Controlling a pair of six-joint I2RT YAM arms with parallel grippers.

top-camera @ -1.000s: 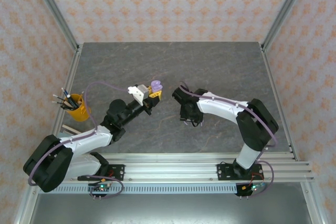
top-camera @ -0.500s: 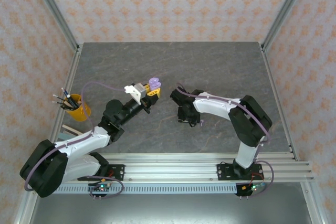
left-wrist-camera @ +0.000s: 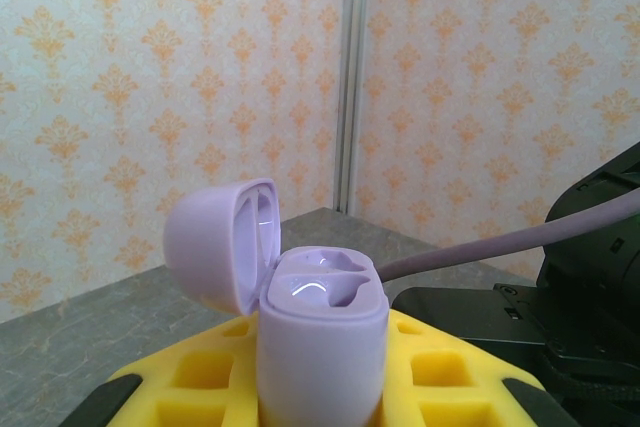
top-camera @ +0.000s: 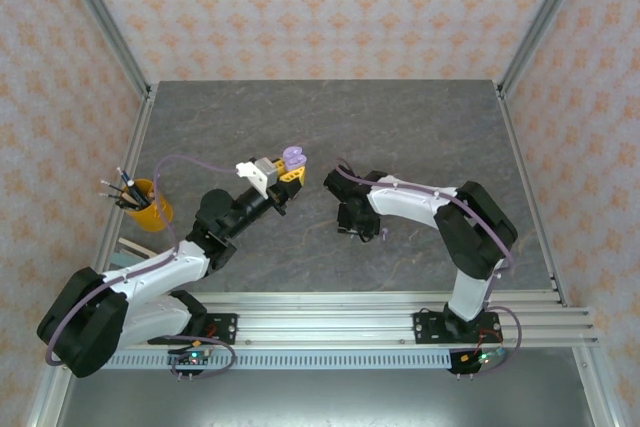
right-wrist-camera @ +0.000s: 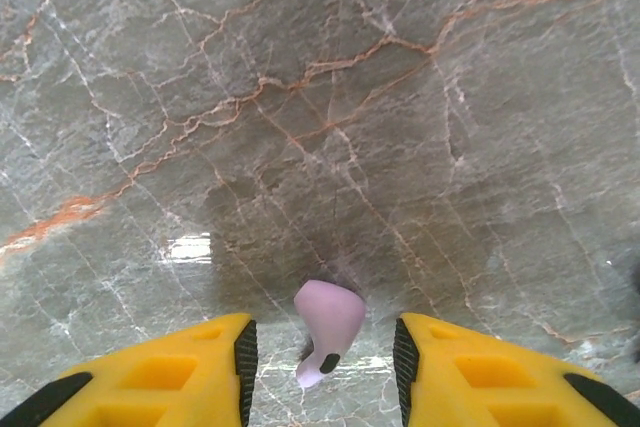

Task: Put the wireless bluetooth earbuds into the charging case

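We grip the open lilac case (left-wrist-camera: 322,332) clenched in our left hand (top-camera: 291,173), lifted off the worktop (right-wrist-camera: 300,97). Our right hand (right-wrist-camera: 321,352) is released, straddling a lilac earbud (right-wrist-camera: 328,315) lying on the worktop.

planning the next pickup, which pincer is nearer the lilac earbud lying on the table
Right. The right pincer hangs open over the lilac earbud, one finger on each side of it. The left pincer is off to the left, gripping the open lilac case.
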